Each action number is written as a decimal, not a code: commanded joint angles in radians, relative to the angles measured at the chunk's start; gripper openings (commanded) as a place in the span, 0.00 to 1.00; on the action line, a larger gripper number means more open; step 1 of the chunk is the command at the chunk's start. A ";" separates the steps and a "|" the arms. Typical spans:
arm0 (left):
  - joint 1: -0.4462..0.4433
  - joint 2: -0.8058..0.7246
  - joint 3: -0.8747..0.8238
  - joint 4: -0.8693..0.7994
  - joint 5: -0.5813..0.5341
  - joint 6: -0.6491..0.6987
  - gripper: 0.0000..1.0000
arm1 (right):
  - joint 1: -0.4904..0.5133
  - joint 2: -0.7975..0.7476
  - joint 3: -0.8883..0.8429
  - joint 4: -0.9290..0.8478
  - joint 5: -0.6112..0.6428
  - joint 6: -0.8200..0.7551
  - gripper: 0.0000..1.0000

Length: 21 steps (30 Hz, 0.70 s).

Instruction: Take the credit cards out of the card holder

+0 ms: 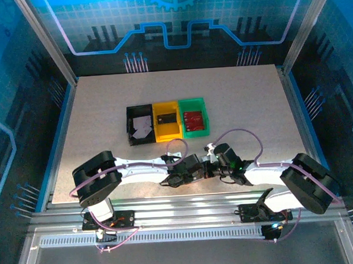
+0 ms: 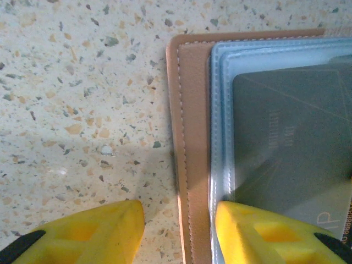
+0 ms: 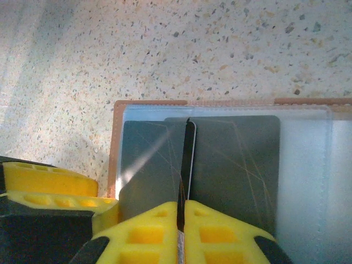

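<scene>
Now the open tan card holder (image 2: 192,137) shows dark credit cards (image 3: 236,165).

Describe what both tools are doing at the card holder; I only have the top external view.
Observer: In the right wrist view, the right tool is shut on a dark card, held edge-on above the open card holder.
Operator: Report the left tool.
Observer: It is open, one finger on the holder's clear sleeve, the other over the table.
Operator: Check the sleeve.
Observer: A second dark card lies inside it.
</scene>
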 commanded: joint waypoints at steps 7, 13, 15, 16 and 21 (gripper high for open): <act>-0.023 0.258 -0.109 0.368 0.233 -0.015 0.44 | 0.030 -0.033 -0.026 -0.020 -0.218 -0.009 0.00; -0.022 0.257 -0.113 0.368 0.234 -0.013 0.44 | 0.013 -0.066 -0.039 -0.034 -0.215 -0.010 0.00; -0.021 0.257 -0.114 0.368 0.233 -0.013 0.44 | 0.002 -0.085 -0.047 -0.050 -0.211 -0.012 0.00; -0.021 0.255 -0.116 0.367 0.233 -0.013 0.44 | -0.006 -0.095 -0.049 -0.056 -0.209 -0.012 0.00; -0.020 0.255 -0.118 0.370 0.234 -0.012 0.44 | -0.041 -0.161 -0.057 -0.101 -0.212 -0.023 0.00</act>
